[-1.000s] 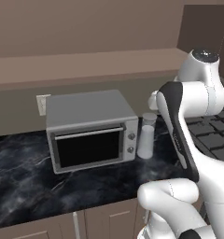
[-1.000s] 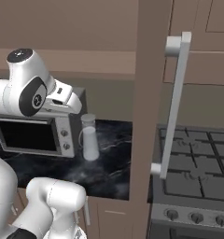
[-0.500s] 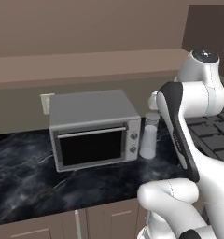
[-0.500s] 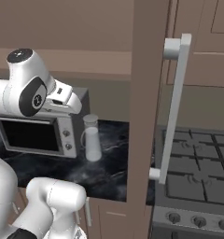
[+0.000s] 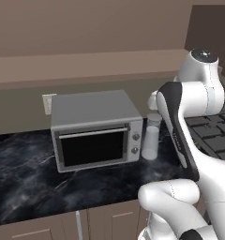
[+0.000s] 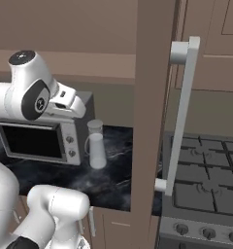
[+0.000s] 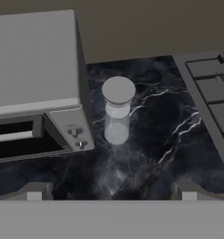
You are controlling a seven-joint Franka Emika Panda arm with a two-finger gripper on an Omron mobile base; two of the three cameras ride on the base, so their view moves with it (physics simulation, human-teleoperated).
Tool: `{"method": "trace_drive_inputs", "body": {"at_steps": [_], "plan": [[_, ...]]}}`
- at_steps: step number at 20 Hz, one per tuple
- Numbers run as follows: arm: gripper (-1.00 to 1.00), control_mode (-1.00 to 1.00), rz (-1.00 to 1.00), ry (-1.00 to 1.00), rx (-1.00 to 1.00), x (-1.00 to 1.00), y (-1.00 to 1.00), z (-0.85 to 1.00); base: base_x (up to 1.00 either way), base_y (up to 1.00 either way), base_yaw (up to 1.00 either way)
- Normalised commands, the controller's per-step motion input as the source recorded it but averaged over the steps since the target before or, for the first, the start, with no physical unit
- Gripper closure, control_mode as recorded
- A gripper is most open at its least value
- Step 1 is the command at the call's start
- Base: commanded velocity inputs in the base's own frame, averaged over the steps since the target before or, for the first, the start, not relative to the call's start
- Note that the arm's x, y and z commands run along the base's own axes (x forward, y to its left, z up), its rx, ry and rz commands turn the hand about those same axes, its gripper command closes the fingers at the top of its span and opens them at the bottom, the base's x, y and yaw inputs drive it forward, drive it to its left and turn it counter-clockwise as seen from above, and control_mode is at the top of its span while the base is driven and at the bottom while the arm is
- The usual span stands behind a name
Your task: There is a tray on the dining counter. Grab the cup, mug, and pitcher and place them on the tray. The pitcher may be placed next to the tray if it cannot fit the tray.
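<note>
While the gripper (image 7: 111, 193) hangs wide open, the pitcher (image 7: 117, 115) stands upright (see-through whitish, wide-lidded) beside the toaster oven (image 5: 96, 129)

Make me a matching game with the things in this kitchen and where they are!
Things:
1. pitcher
2. toaster oven
3. stove
4. gripper

Places or states:
A. behind the tall wooden panel, black grates on top
B. open, above the dark marble worktop
C. upright on the worktop, right beside the oven's knobs
D. against the wall, door shut

Pairs: 1-C, 2-D, 3-A, 4-B
</note>
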Motion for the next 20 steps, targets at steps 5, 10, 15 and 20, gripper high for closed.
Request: {"method": "trace_drive_inputs", "body": {"at_steps": [5,10,15,20], "plan": [[-1.00,-1.00,0.00,0.00,0.00,0.18,0.00,-0.18,0.00,0.00,0.00],[-1.00,-1.00,0.00,0.00,0.00,0.09,0.00,-0.28,0.00,0.00,0.00],[-1.00,-1.00,0.00,0.00,0.01,0.07,0.00,-0.34,0.00,0.00,0.00],[-1.00,-1.00,0.00,0.00,0.03,0.01,-0.01,-0.39,0.00,0.00,0.00]]}}
